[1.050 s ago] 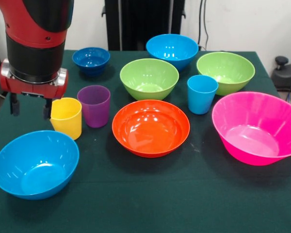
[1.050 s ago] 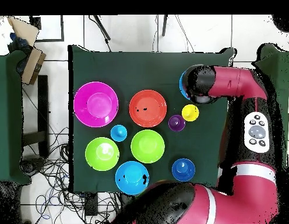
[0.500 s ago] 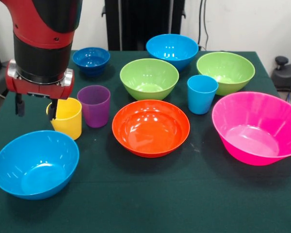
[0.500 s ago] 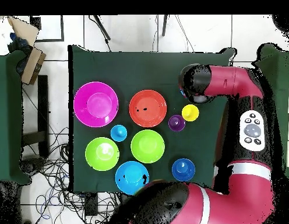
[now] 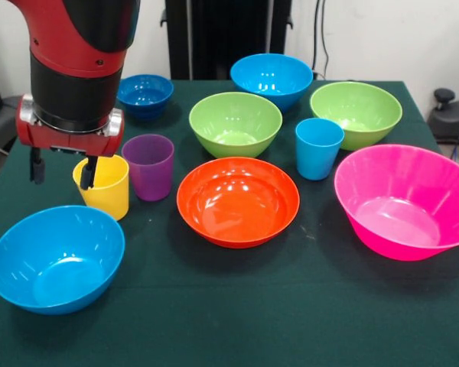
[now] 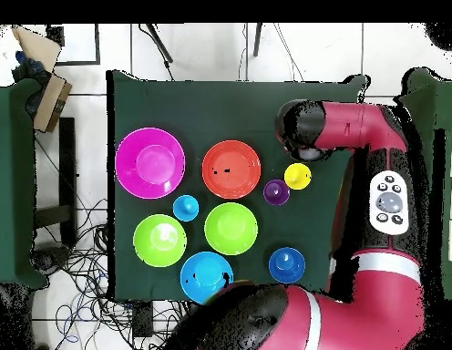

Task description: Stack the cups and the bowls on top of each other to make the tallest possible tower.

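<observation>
From the front, the black two-fingered gripper (image 5: 61,168) hangs with its fingers apart, one finger (image 5: 87,173) in front of the small yellow plastic cup (image 5: 103,186), at its rim on the picture's left. Just beside the cup stands the translucent purple cup (image 5: 148,166); the glossy light blue plastic bowl (image 5: 56,258) lies below.

From overhead, the arm's head covers the gripper, next to the yellow cup (image 6: 298,176) and purple cup (image 6: 276,192) on the dark green table (image 6: 175,100).
</observation>
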`<act>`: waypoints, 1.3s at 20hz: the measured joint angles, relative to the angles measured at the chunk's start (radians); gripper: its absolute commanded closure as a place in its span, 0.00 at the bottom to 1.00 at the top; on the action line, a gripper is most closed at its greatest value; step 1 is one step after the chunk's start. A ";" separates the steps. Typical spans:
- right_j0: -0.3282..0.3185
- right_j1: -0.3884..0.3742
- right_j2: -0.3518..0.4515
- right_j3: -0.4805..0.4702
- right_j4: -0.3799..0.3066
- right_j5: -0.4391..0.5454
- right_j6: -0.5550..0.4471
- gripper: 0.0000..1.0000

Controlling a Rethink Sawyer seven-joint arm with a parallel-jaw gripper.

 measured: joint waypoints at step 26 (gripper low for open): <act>0.018 0.006 -0.050 0.000 0.000 -0.057 0.000 0.00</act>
